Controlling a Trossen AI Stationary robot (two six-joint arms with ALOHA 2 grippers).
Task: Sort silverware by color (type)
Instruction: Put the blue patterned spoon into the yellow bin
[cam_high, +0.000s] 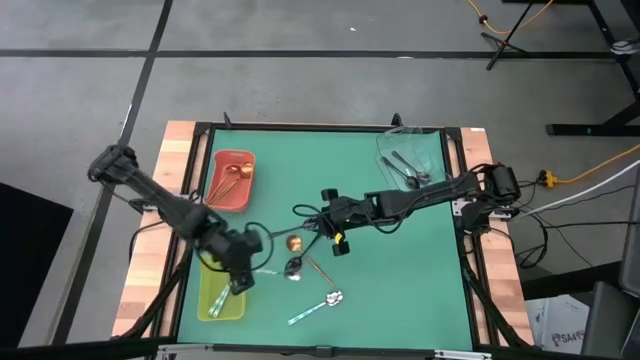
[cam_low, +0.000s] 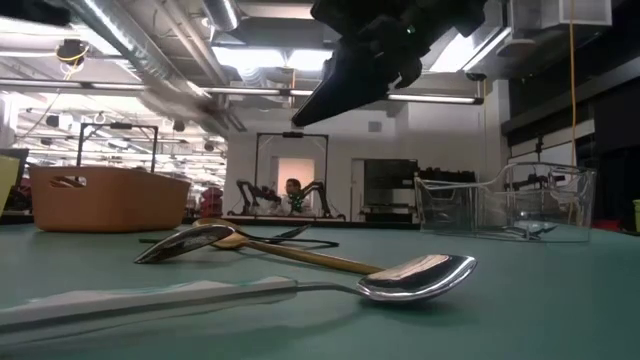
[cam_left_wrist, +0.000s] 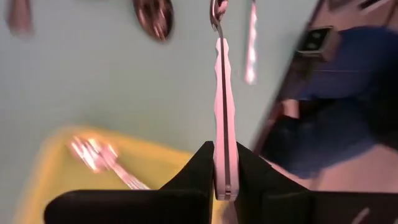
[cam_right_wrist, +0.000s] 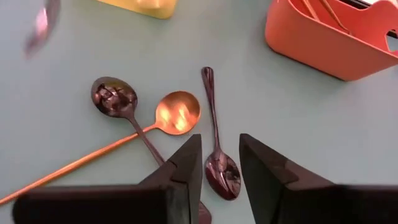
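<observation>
**Left gripper holding mint spoon; right gripper parted over dark spoon**

Left gripper (cam_left_wrist: 225, 177) — clenched on the handle of a mint spoon (cam_left_wrist: 224, 112), held edge-on, bowl pointing away from the fingers. Positioned at the near-left of the mat, just beside the yellow tray (cam_high: 221, 297); silverware already lying in that tray.

Right gripper (cam_right_wrist: 221, 168) — fingers parted, nothing between them, hovering mid-mat. Dark spoon (cam_right_wrist: 217, 140) on the mat directly in line with the gap. Just beside it: a second dark spoon (cam_right_wrist: 121, 106) and a copper spoon (cam_right_wrist: 177, 113), handles crossing.

Another mint spoon (cam_high: 318, 306) alone nearer the front edge of the mat.

Red tray (cam_high: 231, 180) at far left, copper spoons inside. Clear tray (cam_high: 412, 155) at far right, dark spoons inside.
</observation>
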